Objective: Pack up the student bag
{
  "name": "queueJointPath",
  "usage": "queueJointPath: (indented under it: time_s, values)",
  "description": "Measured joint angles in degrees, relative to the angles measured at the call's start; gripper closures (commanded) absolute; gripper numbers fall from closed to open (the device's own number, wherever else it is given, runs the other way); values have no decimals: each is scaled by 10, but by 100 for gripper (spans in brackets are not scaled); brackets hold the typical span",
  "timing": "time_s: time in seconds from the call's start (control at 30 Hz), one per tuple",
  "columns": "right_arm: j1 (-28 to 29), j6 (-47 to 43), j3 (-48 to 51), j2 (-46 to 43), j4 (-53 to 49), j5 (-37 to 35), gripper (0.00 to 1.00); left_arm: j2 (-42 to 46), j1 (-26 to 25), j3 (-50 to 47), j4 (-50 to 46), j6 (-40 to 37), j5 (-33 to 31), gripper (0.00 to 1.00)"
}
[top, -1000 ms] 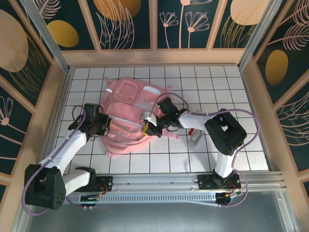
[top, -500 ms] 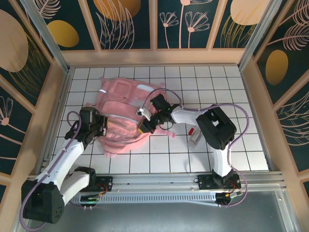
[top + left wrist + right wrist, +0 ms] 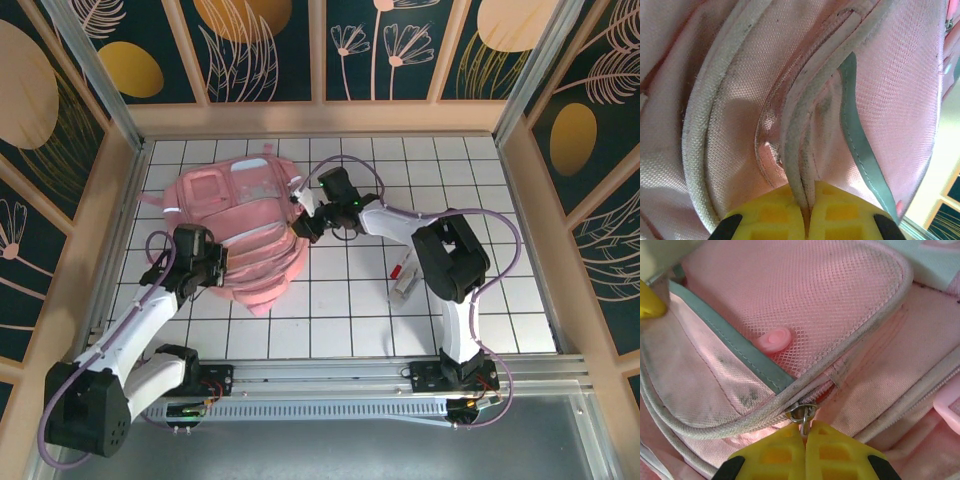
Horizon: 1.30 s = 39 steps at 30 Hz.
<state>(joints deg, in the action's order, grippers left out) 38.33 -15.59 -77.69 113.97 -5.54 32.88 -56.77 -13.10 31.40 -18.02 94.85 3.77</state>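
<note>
The student bag (image 3: pixel 235 215), soft pink fabric with pale piping and thin grey-green strips, lies on the white gridded table left of centre. At the bag's near left side, my left gripper (image 3: pixel 222 262) is shut on a fold of its piped seam (image 3: pixel 799 170), which runs between the yellow fingertips of the left gripper (image 3: pixel 808 215). My right gripper (image 3: pixel 303 226) is at the bag's right edge. In the right wrist view the right gripper (image 3: pixel 804 437) is shut on the metal zipper pull (image 3: pixel 804 415), below a mesh pocket (image 3: pixel 815 290) with a pink round fastener (image 3: pixel 774 339).
A small silver and red cylinder (image 3: pixel 405 282) lies on the table to the right of the bag, under the right arm. Wooden walls (image 3: pixel 120 190) enclose the table on the left, back and right. A metal rail (image 3: pixel 320 375) runs along the near edge.
The bag has shifted left and toward the back wall. The right gripper moved back with the zipper pull. The left gripper kept its hold and moved slightly with the bag.
</note>
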Motion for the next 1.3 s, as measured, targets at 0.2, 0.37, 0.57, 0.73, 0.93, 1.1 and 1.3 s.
queueJointPath:
  time_s: [0.2, 0.37, 0.57, 0.73, 0.93, 1.1, 1.3]
  values:
    - [7, -141, -27, 0, -147, -21, 100, 21, -9, -3, -17, 11, -6, 100]
    - [3, -214, -91, 6, -265, -6, 100, 13, -9, -3, -16, 10, 3, 100]
    - [0, -214, -143, 42, -332, 63, 100, 8, -9, -4, -15, 13, 7, 100]
    - [9, -222, -163, 79, -380, 86, 100, 10, -10, -17, -14, 19, 6, 100]
    - [24, -225, -163, 82, -406, 88, 100, 19, -10, -24, -16, 24, 1, 100]
    - [24, -176, -178, 105, -414, 106, 100, 19, -12, -24, -15, 26, -3, 100]
    - [23, -105, -216, 152, -439, 143, 100, 14, -23, -24, -15, 31, -19, 100]
